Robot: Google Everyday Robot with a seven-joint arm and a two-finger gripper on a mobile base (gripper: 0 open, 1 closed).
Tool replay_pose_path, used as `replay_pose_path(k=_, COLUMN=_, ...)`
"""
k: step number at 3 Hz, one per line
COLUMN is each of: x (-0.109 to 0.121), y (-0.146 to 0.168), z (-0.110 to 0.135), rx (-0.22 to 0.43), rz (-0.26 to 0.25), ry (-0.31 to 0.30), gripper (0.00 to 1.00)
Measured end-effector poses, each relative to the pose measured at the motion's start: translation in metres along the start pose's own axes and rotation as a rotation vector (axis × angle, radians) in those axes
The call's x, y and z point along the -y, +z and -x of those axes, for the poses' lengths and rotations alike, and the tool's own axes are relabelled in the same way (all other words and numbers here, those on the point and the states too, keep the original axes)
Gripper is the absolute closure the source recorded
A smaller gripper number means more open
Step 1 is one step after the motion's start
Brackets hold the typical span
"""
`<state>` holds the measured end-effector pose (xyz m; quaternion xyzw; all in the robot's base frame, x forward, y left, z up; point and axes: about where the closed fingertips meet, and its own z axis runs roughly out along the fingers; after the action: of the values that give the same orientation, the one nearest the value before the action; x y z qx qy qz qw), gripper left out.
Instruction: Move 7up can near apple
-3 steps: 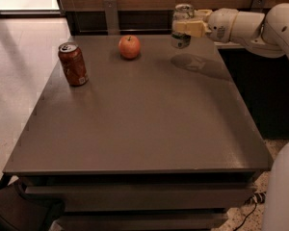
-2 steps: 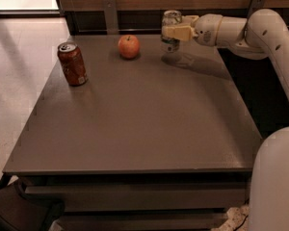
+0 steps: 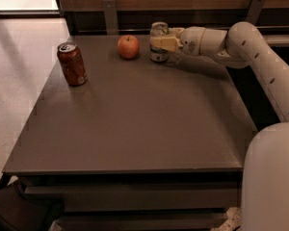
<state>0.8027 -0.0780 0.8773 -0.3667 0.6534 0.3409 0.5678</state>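
Observation:
The 7up can, white and silver with a silver top, stands upright at the far edge of the grey table, a short gap to the right of the red-orange apple. My gripper reaches in from the right and is shut on the can's middle; its cream fingers cover part of the can's side. The can's base looks level with the tabletop; I cannot tell whether it touches.
A reddish-brown can stands upright at the far left of the table. A dark wooden wall with two metal brackets runs just behind the far edge. My white arm spans the right side. Pale floor lies to the left.
My gripper has carried the 7up can leftward and down, from above the table's far right to just right of the apple. The apple and the reddish-brown can have not moved.

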Motion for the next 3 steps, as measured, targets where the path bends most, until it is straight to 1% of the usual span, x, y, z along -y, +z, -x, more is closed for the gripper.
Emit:
replay_pose_path(k=1, x=-0.0016, y=0.0042, z=-0.0042, rx=0.000, rz=0.002, ry=0.009, gripper=0.86)
replay_pose_path(k=3, x=-0.0017, y=0.0043, z=-0.0030, rx=0.000, rz=0.003, ry=0.009, gripper=0.39)
